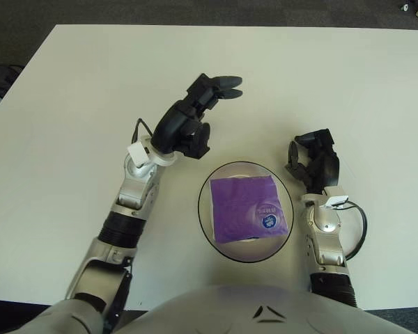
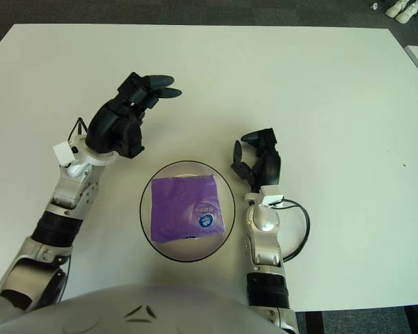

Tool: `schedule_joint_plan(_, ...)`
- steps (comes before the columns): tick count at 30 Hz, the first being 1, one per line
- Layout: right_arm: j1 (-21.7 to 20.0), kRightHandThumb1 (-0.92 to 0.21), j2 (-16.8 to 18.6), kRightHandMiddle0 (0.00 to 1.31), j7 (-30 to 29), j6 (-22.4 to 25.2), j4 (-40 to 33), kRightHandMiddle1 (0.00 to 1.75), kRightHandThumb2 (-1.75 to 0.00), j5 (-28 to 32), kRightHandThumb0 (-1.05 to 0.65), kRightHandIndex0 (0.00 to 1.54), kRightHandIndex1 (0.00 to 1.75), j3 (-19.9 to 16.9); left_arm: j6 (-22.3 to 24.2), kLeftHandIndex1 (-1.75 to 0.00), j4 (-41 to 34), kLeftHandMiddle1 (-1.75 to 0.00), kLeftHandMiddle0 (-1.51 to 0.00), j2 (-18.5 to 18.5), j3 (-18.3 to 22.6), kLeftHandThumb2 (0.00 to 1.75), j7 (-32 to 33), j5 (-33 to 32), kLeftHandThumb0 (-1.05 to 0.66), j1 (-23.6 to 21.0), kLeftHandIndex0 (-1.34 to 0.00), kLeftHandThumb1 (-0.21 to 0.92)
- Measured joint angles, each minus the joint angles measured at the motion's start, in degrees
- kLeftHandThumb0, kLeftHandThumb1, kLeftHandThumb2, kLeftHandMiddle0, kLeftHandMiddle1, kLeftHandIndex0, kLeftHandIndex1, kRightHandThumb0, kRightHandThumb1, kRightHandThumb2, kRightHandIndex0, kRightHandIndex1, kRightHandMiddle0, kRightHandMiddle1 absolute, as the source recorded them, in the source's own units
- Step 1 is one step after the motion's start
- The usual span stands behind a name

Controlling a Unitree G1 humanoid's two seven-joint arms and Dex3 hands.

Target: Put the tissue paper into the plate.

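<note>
A purple tissue pack (image 1: 249,207) with a small blue round label lies flat inside the dark-rimmed plate (image 1: 204,223) near the table's front edge. My left hand (image 1: 203,111) is raised above the table, up and to the left of the plate, its fingers spread and holding nothing. My right hand (image 1: 313,158) shows just right of the plate's rim, fingers loosely curled around nothing.
The white table (image 1: 320,76) stretches wide behind and to both sides of the plate. A cable loops at my right wrist (image 1: 359,229). Dark floor lies beyond the table's far edge.
</note>
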Motion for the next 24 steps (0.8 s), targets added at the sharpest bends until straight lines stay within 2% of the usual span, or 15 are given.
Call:
schedule_joint_plan(6,-0.09,-0.72,-0.48,0.31,-0.1,-0.33,0.48,1.75,-0.8,-0.44,-0.37,0.55,1.37,0.05,1.76,-1.74,-1.38,-1.74,-0.89,-7.52,2.09,1.12,6.9,-0.71,-0.43,2.22,-0.48,0.48)
schedule_joint_plan(8,-0.14,-0.72,-0.58,0.31,-0.13,-0.33,0.52,1.75,-0.8,-0.76,-0.37,0.55,1.37,0.07,2.19,-1.75,-1.43,-1.75,-0.94,-8.77,2.76,1.16,7.71,-1.26,-0.44,2.28,-0.51,0.44)
schedule_joint_plan(10,-0.16,-0.72,-0.67,0.31,-0.14,-0.34,0.55,1.75,-0.8,-0.96,-0.38,0.56,1.38,0.09,2.39,-1.75,-1.28,-1.75,-1.12,-9.74,3.64,1.29,8.03,-2.01,-0.47,2.12,-0.59,0.35)
schedule_joint_plan(13,-0.2,-0.72,-0.89,0.31,-0.15,-0.48,0.68,1.75,-0.8,-1.19,-0.38,0.56,1.38,0.11,2.21,-1.75,-0.18,-1.75,-1.25,-11.64,5.59,1.37,8.1,-4.39,-0.5,1.38,-0.65,0.28)
schedule_joint_plan(24,-0.33,-0.71,-0.98,0.31,-0.16,-1.44,1.72,1.75,-0.81,-1.16,-0.38,0.58,1.37,0.09,-1.9,-1.75,3.81,-1.75,-1.37,-13.33,9.01,1.45,7.95,-7.62,-0.53,-0.35,-0.7,0.21)
